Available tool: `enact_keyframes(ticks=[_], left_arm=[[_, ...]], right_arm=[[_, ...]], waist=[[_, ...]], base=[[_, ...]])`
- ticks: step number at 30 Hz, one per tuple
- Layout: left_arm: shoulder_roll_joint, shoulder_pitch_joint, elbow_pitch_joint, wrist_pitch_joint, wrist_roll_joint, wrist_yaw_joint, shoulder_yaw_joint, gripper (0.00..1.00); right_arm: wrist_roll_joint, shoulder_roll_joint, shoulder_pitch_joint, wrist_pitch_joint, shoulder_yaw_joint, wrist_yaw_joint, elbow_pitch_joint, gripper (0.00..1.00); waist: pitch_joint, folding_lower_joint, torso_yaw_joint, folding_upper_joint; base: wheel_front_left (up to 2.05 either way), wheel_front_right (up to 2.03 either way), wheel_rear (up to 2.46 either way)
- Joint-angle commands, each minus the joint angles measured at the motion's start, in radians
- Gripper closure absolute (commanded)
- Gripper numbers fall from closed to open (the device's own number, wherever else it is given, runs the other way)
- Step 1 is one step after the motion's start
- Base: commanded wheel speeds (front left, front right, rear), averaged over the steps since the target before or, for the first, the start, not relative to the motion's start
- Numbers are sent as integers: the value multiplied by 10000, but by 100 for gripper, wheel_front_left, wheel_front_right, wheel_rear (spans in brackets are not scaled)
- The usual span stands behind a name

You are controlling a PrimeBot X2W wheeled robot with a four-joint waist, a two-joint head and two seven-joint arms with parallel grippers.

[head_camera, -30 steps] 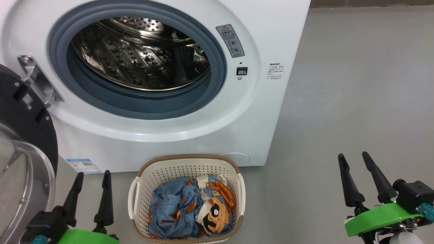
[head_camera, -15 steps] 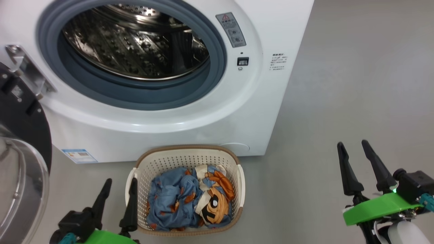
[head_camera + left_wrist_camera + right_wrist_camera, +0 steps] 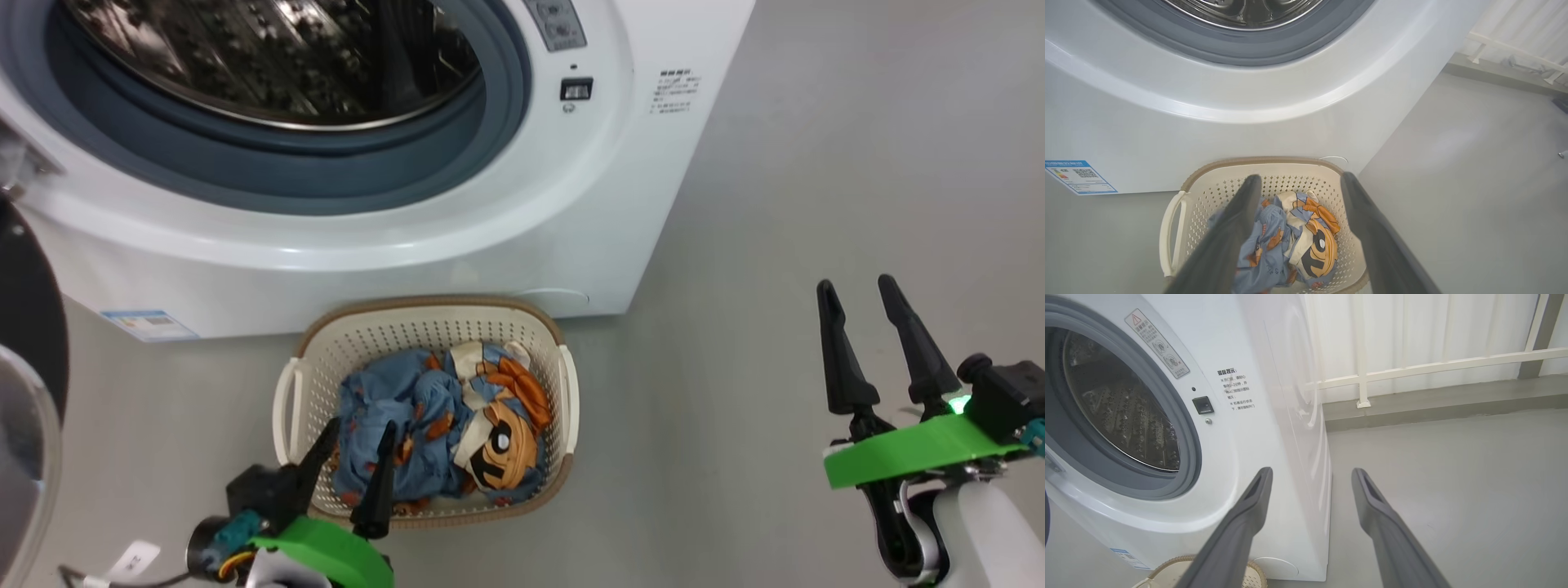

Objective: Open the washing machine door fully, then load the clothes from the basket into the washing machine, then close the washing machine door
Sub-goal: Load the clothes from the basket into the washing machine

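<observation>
Opening looks done: the washing machine door (image 3: 28, 310) stands swung wide at the left of the washing machine (image 3: 506, 220). The clothes (image 3: 424, 408) lie in the basket (image 3: 433, 305) just before it, with loading and closing yet to do. The left hand (image 3: 359, 426) hovers above them and the right hand (image 3: 856, 286) off to its right, both wide open and empty.

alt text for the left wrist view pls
A small cream perforated plastic basket of crumpled light blue and cream-orange clothes sits on the grey floor before a white front-loading washing machine; the left gripper points at it, jaws open.
</observation>
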Motion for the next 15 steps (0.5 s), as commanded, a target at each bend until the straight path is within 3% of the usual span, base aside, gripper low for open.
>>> enact_keyframes(ticks=[1, 15], left_arm=[[158, -308, -54, -61, -99, -21, 221, 0], [467, -2337, 2404, -61, -775, -21, -1522, 0]], right_arm=[[-79, -12, -248, -92, 128, 46, -295, 0], [-118, 268, -1143, -92, 102, 46, -493, 0]], waist=[[359, 0, -164, 0], [1906, 0, -676, 0]], base=[[0, 0, 0], [0, 0, 0]])
